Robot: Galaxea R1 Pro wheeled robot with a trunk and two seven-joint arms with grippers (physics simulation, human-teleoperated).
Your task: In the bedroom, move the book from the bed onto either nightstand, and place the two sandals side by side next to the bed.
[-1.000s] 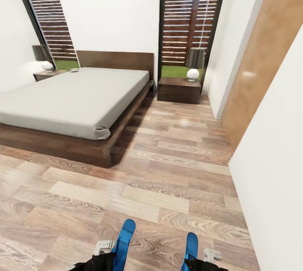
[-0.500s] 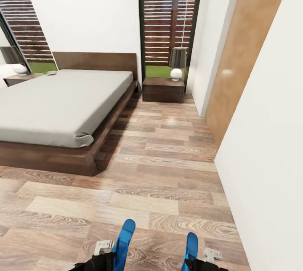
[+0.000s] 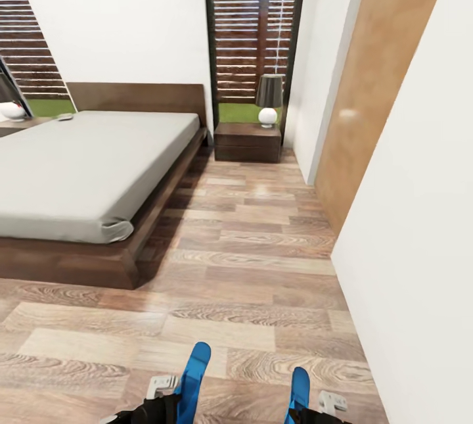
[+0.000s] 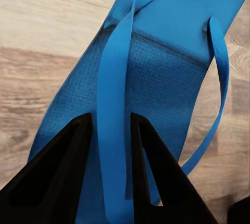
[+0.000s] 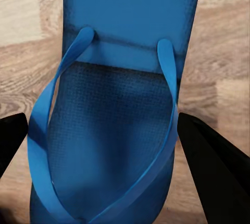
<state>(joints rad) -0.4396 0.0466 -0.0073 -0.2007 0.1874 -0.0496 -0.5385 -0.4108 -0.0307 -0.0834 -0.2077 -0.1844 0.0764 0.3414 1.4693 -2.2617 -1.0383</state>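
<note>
Your view has swung right, dark brown wooden bed [image 3: 79, 259] slid left, each gripper [image 4: 112, 130] [image 5: 104, 135] still clenched on a bright blue flip-flop [image 3: 192, 375] [image 3: 299, 388].

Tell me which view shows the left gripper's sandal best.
Left wrist view: the sandal shows its sole and straps close up, one strap between the left gripper fingers. Head view shows just its blue tip. The right wrist view shows the other sandal.

Far nightstand [image 3: 16, 123] cut by edge; small object [image 3: 64, 117] on bed unidentifiable.
</note>
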